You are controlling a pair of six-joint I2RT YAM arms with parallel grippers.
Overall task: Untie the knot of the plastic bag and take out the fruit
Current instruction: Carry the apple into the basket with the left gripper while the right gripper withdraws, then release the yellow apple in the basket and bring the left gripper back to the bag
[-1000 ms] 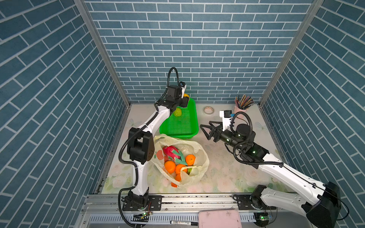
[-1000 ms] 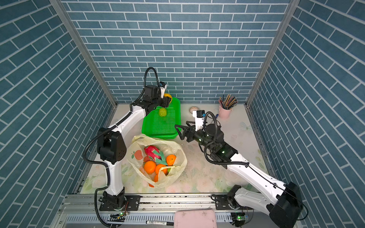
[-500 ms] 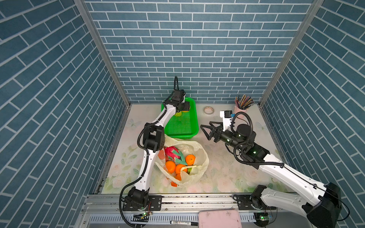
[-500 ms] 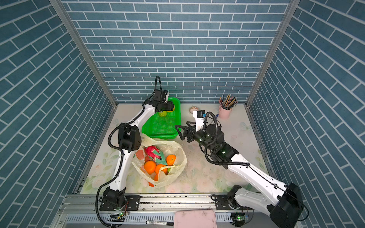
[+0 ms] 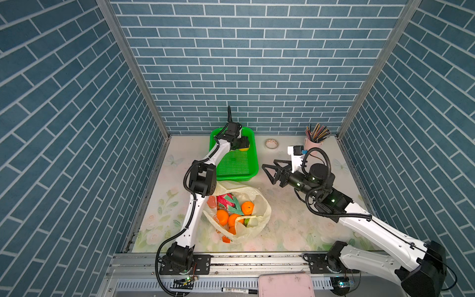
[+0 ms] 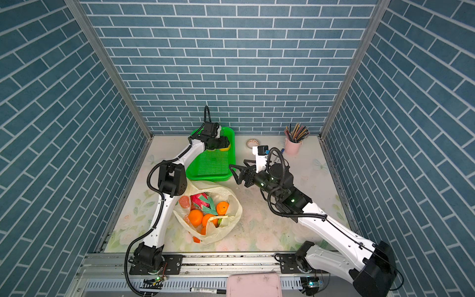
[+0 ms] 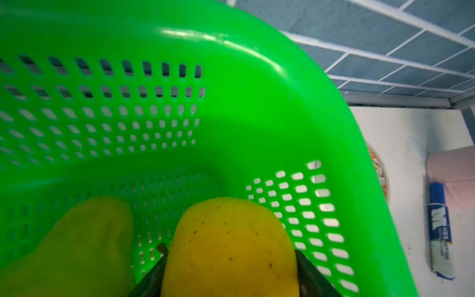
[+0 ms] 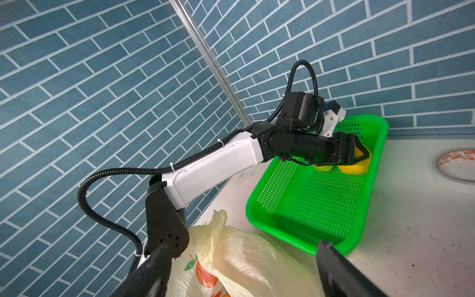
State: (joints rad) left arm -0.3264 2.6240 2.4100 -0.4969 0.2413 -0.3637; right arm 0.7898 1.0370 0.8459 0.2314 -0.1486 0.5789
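The yellow fruit (image 7: 228,246) is sitting on the floor of the green basket (image 5: 236,164), in its far corner right next to a greenish fruit (image 7: 77,244). My left gripper (image 8: 363,158) has a finger on each side of it, and honestly I can't tell if it's pinching the thing or just loose around it. The oranges (image 5: 222,217) and a dragon fruit (image 5: 226,200) are in the plastic bag (image 5: 262,213), which lies open-mouthed on the table (image 5: 282,218) just in front of the basket, while my right gripper (image 8: 244,245) hangs wide open, holding nothing, beside the basket's near corner and close to the bag.
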